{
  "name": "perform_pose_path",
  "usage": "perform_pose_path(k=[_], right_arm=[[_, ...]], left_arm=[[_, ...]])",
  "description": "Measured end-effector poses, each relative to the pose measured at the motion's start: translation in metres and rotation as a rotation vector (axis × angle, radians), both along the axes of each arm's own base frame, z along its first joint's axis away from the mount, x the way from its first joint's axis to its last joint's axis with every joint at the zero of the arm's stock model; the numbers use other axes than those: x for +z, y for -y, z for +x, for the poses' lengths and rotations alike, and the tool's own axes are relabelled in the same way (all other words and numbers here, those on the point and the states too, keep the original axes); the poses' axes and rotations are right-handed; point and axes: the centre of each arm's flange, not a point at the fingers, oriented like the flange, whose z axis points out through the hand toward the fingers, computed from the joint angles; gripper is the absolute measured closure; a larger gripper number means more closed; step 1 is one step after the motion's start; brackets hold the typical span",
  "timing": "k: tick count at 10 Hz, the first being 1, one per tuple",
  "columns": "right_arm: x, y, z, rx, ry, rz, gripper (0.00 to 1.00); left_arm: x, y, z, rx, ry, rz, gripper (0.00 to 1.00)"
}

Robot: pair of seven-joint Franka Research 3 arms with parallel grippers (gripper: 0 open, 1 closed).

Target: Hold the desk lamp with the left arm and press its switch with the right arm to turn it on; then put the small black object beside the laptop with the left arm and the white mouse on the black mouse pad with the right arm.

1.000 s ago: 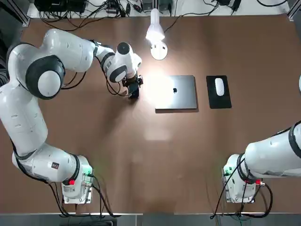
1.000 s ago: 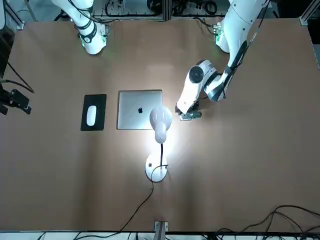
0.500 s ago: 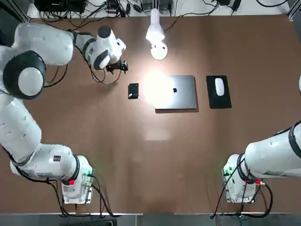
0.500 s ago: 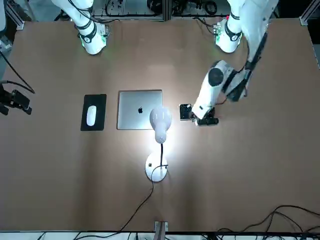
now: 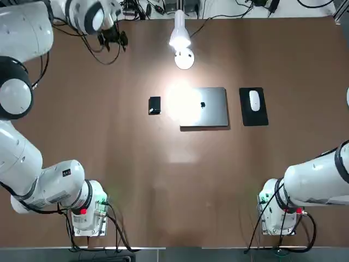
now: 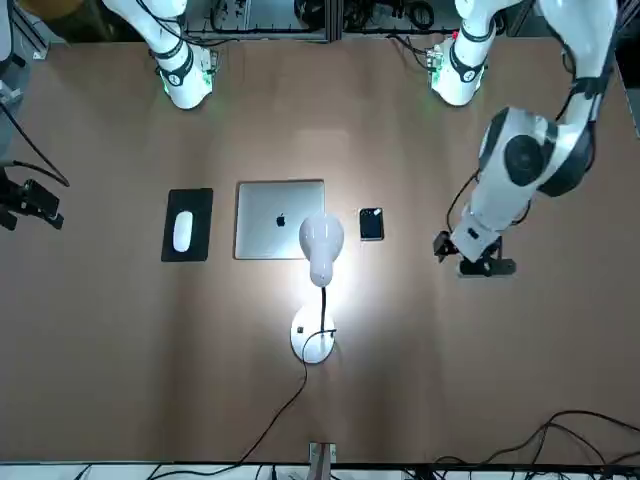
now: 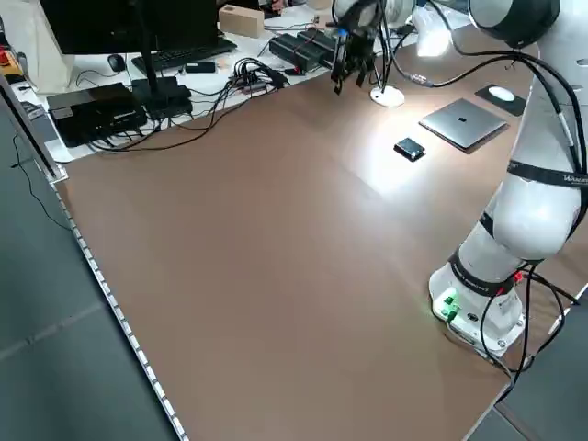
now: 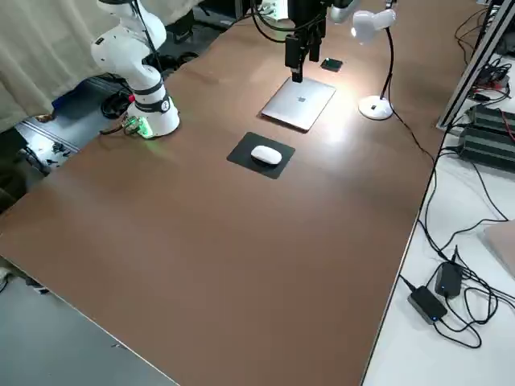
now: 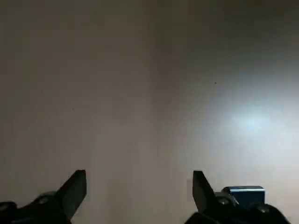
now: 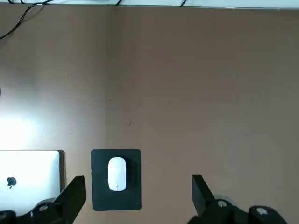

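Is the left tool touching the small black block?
Apart. The top view shows bare tabletop between the left tool, beyond the laptop's far left, and the small black block; the front view shows that gap too.

Matt pad, metallic laptop, glossy lamp

The laptop (image 5: 210,112) has smooth, silvery metal; the mouse pad (image 5: 247,115) looks flat matt black. The mouse (image 5: 254,100) and desk lamp (image 6: 321,240) look like smooth white plastic, the tabletop (image 5: 180,191) smooth with a soft sheen.

Brown tabletop (image 5: 180,164), glare patch on it. Beige curtain (image 8: 72,48), gray floor (image 7: 64,322); white side table (image 8: 467,297) with cables (image 8: 475,289), dark monitor (image 7: 129,23).
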Motion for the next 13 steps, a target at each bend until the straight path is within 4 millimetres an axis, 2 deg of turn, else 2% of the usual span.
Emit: perform_pose_path(k=[1,2,4,5,6,8,9,11,13], right_arm=[[0.000,0.000,0.000,-0.001,0.000,0.000,0.00],[0.000,0.001,0.000,-0.002,0.000,0.000,0.00],[0.000,0.002,0.000,-0.003,0.000,0.000,0.00],[0.000,0.002,0.000,-0.003,0.000,0.000,0.00],[0.000,0.002,0.000,-0.004,0.000,0.000,0.00],[0.000,0.002,0.000,-0.004,-0.001,0.000,0.00],[0.000,0.002,0.000,-0.004,-0.001,0.000,0.00],[0.000,0.002,0.000,-0.004,0.000,0.000,0.00],[0.001,0.002,0.000,-0.004,0.002,-0.001,0.00]], left_arm=[[0.033,-0.004,0.009,-0.002,-0.006,-0.015,0.00],[0.060,-0.019,0.017,0.002,-0.017,-0.027,0.00],[0.112,-0.070,0.017,-0.017,-0.020,-0.050,0.00],[0.140,-0.097,0.005,-0.020,-0.022,-0.041,0.00],[0.167,-0.114,-0.013,-0.012,-0.026,-0.030,0.00],[0.211,-0.121,-0.042,-0.014,0.000,-0.024,0.00],[0.224,-0.119,-0.047,-0.018,0.018,-0.024,0.00],[0.243,-0.118,-0.043,-0.021,0.005,-0.025,0.01],[0.236,-0.124,-0.039,-0.005,-0.055,-0.004,0.01]])
